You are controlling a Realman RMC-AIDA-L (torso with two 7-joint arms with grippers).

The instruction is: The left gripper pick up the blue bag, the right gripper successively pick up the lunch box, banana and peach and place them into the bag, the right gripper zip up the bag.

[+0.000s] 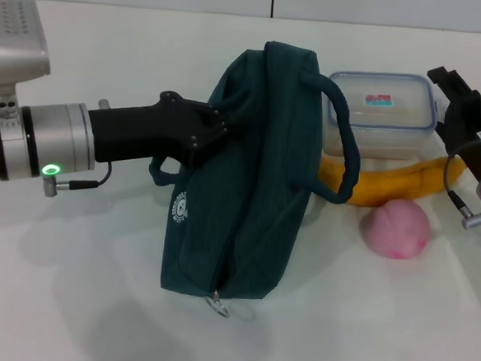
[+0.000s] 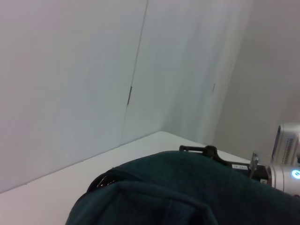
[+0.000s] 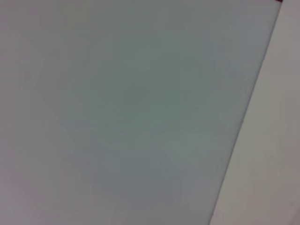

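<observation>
the left gripper (image 1: 216, 123), a black two-fingered claw of linked bars on a black arm with a silver cuff and a lit green light, reaches in from the left edge of the head view to the centre of the frame. its fingers press together on the fabric at the upper left side of the blue bag (image 1: 243, 197), a large dark teal-blue fabric lunch bag that stands on the white table (image 1: 68, 284). one loop handle (image 1: 342, 138) arches out to the right of the bag top, a small round white logo (image 1: 178, 207) shows on its left face, and a ring zip pull (image 1: 218, 304) hangs at its lower edge near the bottom centre of the frame.

in the upper right lies the lunch box (image 1: 383, 112), a flat rectangular translucent white plastic box with a dark blue rim and a small red-blue label. just below it, touching its near edge, lies the curved yellow-orange banana (image 1: 393, 181), partly hidden behind the bag handle. the round pink peach (image 1: 396, 227) sits below the banana, just beside it.

the right gripper (image 1: 459, 101), a black claw on a silver-cuffed arm, hovers at the right edge of the frame beside the lunch box, its fingers spread and gripping nothing.

the left wrist view shows the bag's teal fabric (image 2: 187, 192) below a pale wall; the right wrist view shows only a blank pale surface.
</observation>
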